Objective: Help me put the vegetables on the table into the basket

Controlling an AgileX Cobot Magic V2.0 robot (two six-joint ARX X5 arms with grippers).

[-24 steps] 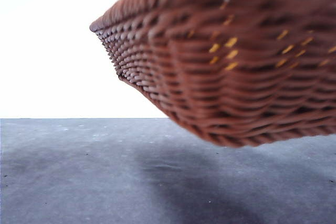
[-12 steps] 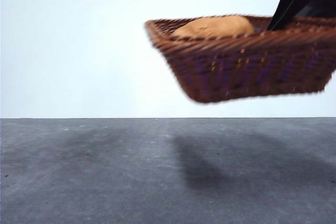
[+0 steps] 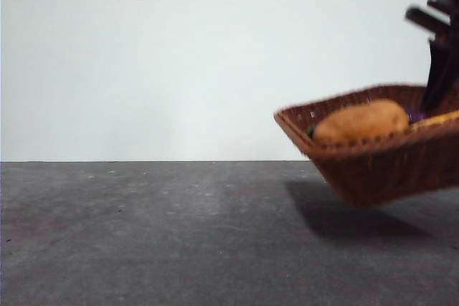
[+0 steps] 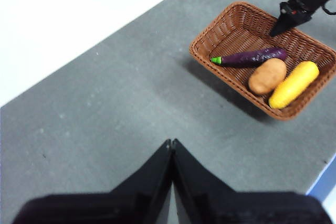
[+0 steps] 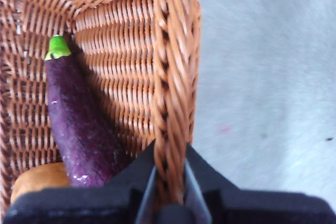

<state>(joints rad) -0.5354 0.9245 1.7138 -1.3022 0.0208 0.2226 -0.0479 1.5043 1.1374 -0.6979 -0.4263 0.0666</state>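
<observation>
Right claw [image 5: 169, 182] is clamping the basket [image 3: 373, 166] rim, holding it tilted just above the worktop [image 3: 143, 234] at the front view's right edge; eggplant [image 4: 249, 56], tuber [image 4: 267, 75] and corn [image 4: 293, 84] are lying inside. Left claw [image 4: 171, 148], jaws together, is waiting. Advisable: level the basket, lower slowly.

Woven wicker basket [image 4: 237, 24]; matt mottled table [image 4: 121, 108]; smooth, slightly glossy eggplant [image 5: 79, 116].
</observation>
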